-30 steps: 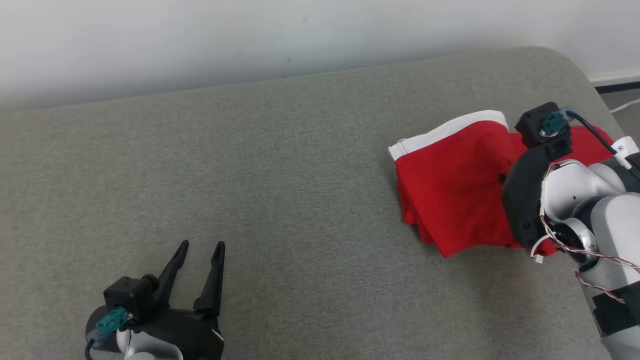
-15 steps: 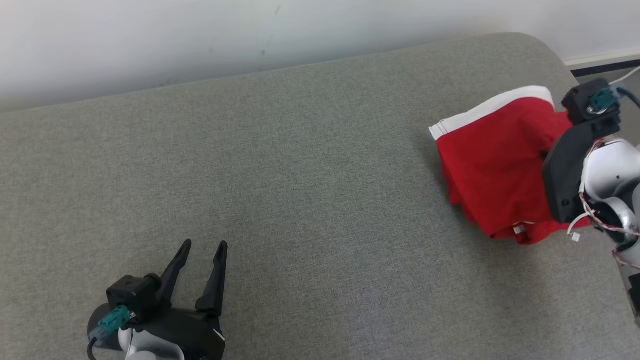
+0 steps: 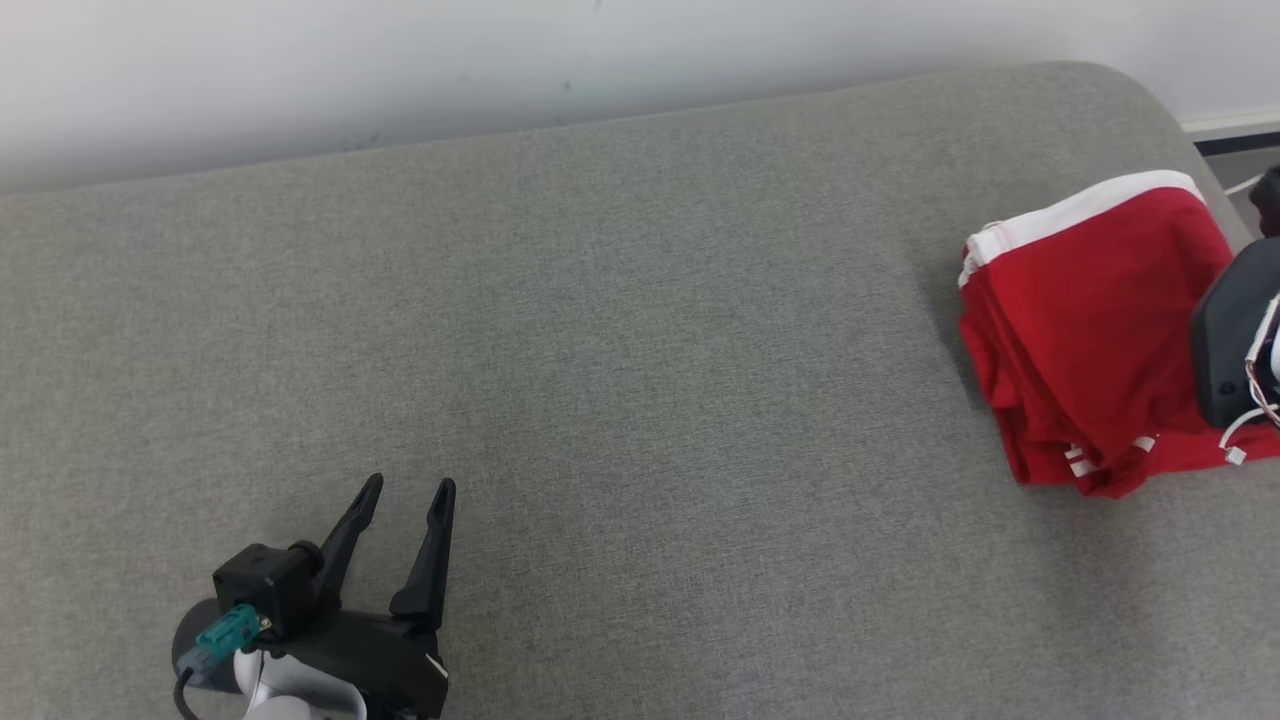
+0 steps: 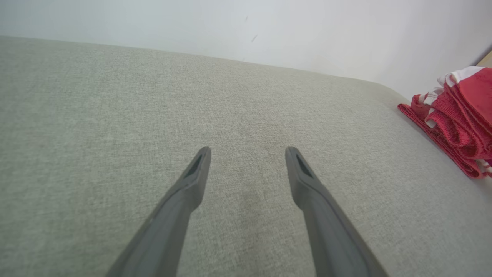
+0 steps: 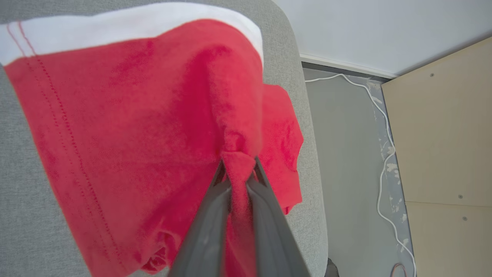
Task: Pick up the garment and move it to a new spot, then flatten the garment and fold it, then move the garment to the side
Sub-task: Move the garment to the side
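Note:
The folded red garment [image 3: 1085, 330] with a white band lies at the far right of the grey cushioned surface [image 3: 600, 350], near its rounded corner. My right gripper [image 5: 237, 166] is shut on a pinched ridge of the red garment [image 5: 127, 127]; its dark wrist body [image 3: 1232, 340] shows at the right edge of the head view. In the left wrist view the garment [image 4: 457, 119] is a bunched stack at the right edge. Far from it, at the lower left, my left gripper [image 3: 405, 490] stands open over bare fabric with nothing between its fingers [image 4: 196, 173].
A pale wall [image 3: 500, 60] runs behind the surface. Beyond the surface's right end, the right wrist view has a grey floor [image 5: 346, 154] with a white cable [image 5: 384, 154] and a beige panel [image 5: 442, 127].
My right gripper has dragged the red garment to the right, toward the surface's right end. The head camera has shifted a little. The left gripper has stayed put.

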Controlling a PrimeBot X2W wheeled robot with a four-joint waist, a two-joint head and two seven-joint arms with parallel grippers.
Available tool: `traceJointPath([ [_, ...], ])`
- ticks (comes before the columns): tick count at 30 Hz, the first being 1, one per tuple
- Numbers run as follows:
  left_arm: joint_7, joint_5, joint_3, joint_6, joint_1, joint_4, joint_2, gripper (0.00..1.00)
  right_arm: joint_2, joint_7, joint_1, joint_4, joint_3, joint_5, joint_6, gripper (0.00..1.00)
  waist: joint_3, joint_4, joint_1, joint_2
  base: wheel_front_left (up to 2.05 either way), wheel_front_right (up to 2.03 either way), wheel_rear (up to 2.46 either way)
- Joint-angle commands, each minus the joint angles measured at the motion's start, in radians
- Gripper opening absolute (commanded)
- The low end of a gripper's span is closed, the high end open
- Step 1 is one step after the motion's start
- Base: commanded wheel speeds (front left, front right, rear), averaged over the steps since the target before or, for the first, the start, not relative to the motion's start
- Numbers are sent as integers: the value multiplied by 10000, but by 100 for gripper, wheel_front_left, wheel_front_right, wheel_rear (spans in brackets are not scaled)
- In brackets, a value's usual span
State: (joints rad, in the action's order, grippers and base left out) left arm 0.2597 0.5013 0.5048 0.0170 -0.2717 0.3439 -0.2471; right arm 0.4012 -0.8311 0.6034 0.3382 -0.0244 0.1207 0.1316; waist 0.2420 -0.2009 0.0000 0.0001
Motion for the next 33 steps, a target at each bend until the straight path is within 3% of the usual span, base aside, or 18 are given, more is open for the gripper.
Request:
traceJointPath([
  [1, -19, -138, 24, -30, -159, -29, -95, 100, -27, 244, 114, 310, -215, -210, -20, 0, 129, 147, 0, -1, 0, 0, 0],
  [16, -293, -233, 130, 59, -387, -366, -429, 100, -670, 1952, 473, 2312, -2199, -2330, -22, 0, 689, 749, 0, -1, 0, 0, 0],
  [18, -298, -207, 128, 72, -380, -406, -470, 100, -750, 2152, 511, 2533, -2516, -2618, -22, 59, 714, 774, 0, -1, 0, 0, 0],
  [19, -312, -200, 132, 85, -378, -426, -490, 100, -800, 2263, 552, 2625, -2675, -2731, -22, 100, 721, 779, 0, -1, 0, 0, 0],
  [25, -286, -244, 137, 173, -359, -511, -554, 100, -1219, 2957, 808, 3066, -3227, -3142, -22, 100, 634, 610, 0, -1, 0, 0, 0],
  [33, -175, -275, -50, 457, -632, -488, -535, 100, -1775, 5098, 1086, 3591, -3703, -2696, -22, 100, 194, 150, 0, -1, 0, 0, 0],
])
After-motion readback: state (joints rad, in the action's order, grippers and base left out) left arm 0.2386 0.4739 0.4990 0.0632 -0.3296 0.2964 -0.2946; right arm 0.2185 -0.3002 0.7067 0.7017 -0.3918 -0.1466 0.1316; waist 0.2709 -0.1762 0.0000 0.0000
